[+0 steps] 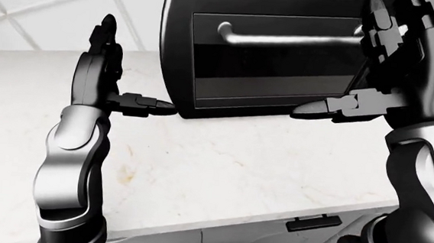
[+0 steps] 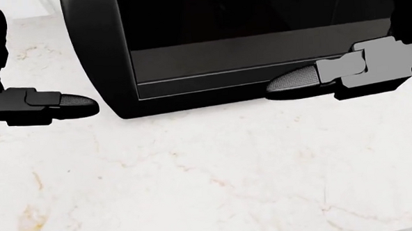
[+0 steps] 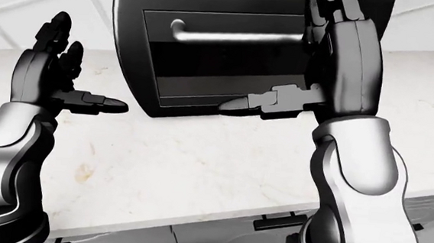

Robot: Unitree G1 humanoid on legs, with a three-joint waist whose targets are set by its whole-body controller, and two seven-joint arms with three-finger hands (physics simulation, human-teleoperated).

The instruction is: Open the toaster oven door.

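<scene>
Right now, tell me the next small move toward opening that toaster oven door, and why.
Probably raise the right hand to the door handle and curl its fingers over the bar. The toaster oven door looks shut, both hands are open and hold nothing, and the right one is up beside the handle's end, nearer than the left hand.

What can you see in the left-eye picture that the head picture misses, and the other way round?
Only the left-eye view shows the door's bar handle, the tiled wall, the cabinet pull below the counter, and the robot's whole forearms.

Only the head view gives a close look at the lower edge of the toaster oven door; it cuts the handle off.

Both show the toaster oven, shut, on the marble counter, with the left hand and right hand open and holding nothing.
</scene>
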